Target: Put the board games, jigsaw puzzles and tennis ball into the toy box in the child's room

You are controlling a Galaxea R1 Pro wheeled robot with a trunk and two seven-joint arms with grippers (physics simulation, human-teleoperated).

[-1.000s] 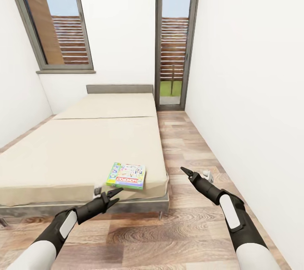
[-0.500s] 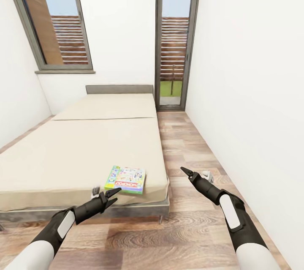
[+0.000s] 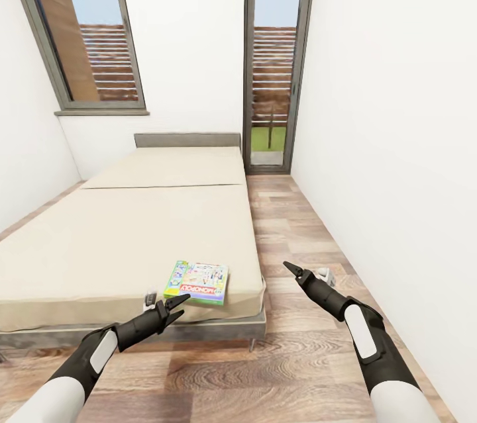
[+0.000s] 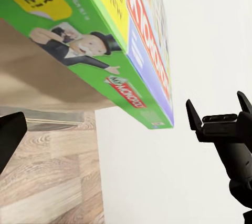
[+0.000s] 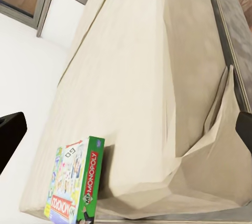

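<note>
Black left gripper point(image 3: 176, 304) hovers at the near edge of the beige mattress bed point(image 3: 132, 231), fingers apart, empty. Just beyond it, the green Monopoly board game box point(image 3: 198, 281) lies flat near the bed's near right corner. Black right gripper point(image 3: 293, 269), over wood floor point(image 3: 291, 357), looks open.

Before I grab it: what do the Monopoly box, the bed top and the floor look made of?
Monopoly box: likely printed cardboard with a slight sheen, given its flat colour-printed faces and crisp edges. Bed: matte beige fabric, creased at the near corner, over a grey frame. Floor: wood-grain planks, wood or laminate.
</note>
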